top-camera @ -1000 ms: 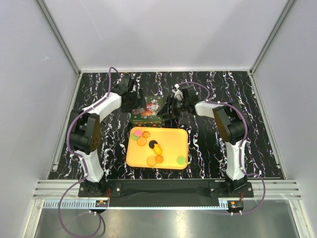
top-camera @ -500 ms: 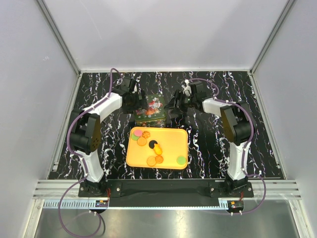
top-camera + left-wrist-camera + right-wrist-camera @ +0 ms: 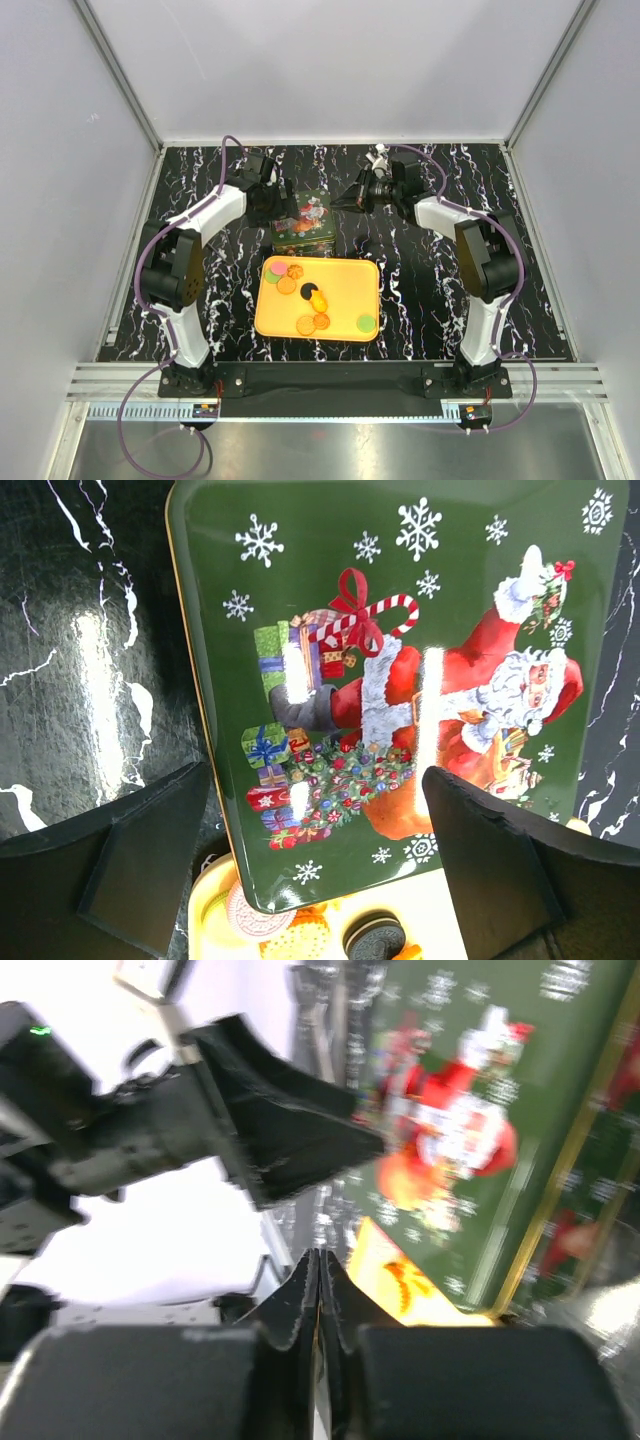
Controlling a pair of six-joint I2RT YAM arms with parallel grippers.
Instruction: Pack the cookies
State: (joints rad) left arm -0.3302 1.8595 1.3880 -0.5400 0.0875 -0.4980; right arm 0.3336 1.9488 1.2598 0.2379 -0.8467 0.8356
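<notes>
Several cookies (image 3: 305,325) lie loose on a yellow tray (image 3: 345,275): orange, black, pink and green discs. Just behind it stands a green Christmas tin (image 3: 306,222) with its Santa lid (image 3: 420,630) on top. My left gripper (image 3: 275,210) hovers over the tin's left far part, open (image 3: 320,870); its fingers (image 3: 140,860) hold nothing. Below the lid's edge in the left wrist view I see a pink cookie (image 3: 255,915) and a black sandwich cookie (image 3: 375,937). My right gripper (image 3: 358,196) hangs to the tin's right, apart from it, shut and empty (image 3: 320,1270).
The black marbled table (image 3: 450,290) runs out to grey walls on three sides. Both arm bases are bolted to the rail at the near edge. In the right wrist view the left arm's black gripper (image 3: 270,1130) shows beyond the tin (image 3: 470,1110).
My right gripper has pulled back from the tin toward the far right and closed. The tin now shows its lid lying flat. The left gripper has barely moved.
</notes>
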